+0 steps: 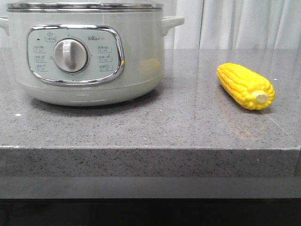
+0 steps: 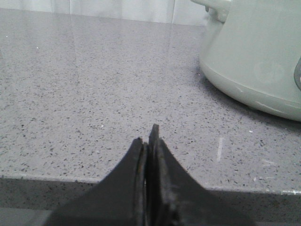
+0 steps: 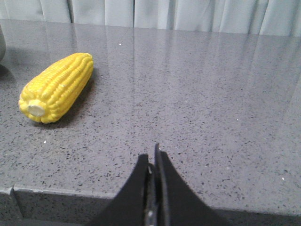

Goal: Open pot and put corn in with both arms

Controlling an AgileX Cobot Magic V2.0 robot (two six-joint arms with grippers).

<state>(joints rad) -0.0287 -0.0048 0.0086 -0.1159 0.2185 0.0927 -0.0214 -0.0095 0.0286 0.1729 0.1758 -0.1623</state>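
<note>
The pale-green pot (image 1: 84, 52) stands at the left of the grey stone table with its steel-rimmed lid on. Its dial panel faces me. Part of its side shows in the left wrist view (image 2: 258, 61). The yellow corn (image 1: 245, 86) lies on the table at the right, stub end toward the front edge. It also shows in the right wrist view (image 3: 56, 87). My left gripper (image 2: 148, 136) is shut and empty over the table's front edge, away from the pot. My right gripper (image 3: 151, 155) is shut and empty over the front edge, apart from the corn. Neither gripper shows in the front view.
The grey speckled table (image 1: 188, 122) ends in a front edge close to both grippers. White curtains (image 1: 244, 23) hang behind the table.
</note>
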